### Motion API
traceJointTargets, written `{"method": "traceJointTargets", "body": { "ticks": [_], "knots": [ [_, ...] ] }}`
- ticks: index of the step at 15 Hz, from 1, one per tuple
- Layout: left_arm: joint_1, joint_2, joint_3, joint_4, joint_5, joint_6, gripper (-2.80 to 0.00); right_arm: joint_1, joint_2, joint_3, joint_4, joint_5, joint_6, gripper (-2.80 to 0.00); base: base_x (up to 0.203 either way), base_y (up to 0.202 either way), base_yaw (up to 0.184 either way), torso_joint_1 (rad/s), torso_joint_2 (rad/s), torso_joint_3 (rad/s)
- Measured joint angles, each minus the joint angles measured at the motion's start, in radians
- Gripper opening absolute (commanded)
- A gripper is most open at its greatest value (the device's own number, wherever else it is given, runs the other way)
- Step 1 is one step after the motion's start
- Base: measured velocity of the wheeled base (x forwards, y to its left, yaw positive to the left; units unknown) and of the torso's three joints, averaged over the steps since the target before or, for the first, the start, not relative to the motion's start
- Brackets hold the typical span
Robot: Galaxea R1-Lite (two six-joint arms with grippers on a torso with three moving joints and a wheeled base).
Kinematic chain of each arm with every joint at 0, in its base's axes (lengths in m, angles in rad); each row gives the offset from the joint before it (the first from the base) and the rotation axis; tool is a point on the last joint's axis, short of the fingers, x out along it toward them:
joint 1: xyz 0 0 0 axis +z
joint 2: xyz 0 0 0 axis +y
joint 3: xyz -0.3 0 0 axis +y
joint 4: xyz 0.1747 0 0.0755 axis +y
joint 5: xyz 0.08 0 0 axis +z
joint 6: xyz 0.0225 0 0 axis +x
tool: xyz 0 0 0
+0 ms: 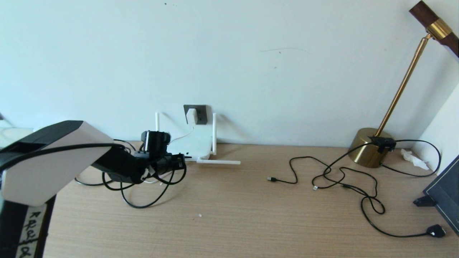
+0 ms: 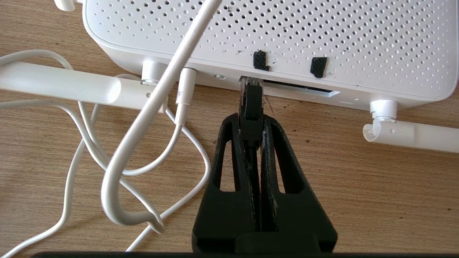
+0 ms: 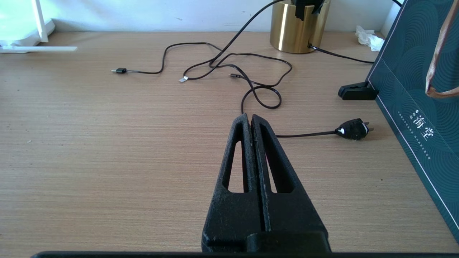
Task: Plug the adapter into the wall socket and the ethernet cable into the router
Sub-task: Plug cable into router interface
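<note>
The white router [image 1: 190,143] lies flat against the wall, under the dark grey wall socket [image 1: 200,114]. The white adapter [image 1: 191,115] sits in that socket, and its thin cord runs down to the router. My left gripper [image 2: 251,122] is shut on the black plug of the ethernet cable [image 2: 252,104]. The plug's clear tip is at the mouth of a port slot in the router's [image 2: 251,36] edge. The cable's black loops [image 1: 143,204] trail on the table below my left gripper [image 1: 179,161]. My right gripper [image 3: 250,116] hovers shut and empty above bare table.
White cords [image 2: 118,161] coil beside the router, and one antenna [image 1: 218,162] lies flat on the wooden table. Thin black cables [image 1: 340,175] sprawl at the right toward a brass lamp base [image 1: 371,147]. A black mains plug [image 1: 435,231] and a dark green box [image 3: 423,107] are at the far right.
</note>
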Motion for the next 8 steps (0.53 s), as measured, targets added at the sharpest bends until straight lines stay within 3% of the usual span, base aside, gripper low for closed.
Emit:
{"method": "traceJointTargets", "body": {
  "ticks": [8],
  "knots": [
    [-0.001,0.003,-0.002,0.001,-0.001,0.01,-2.8,0.0,0.0,0.0,0.0,0.0,0.0,-2.8,0.0,0.0,0.0,0.0,0.0,0.0]
  ]
}}
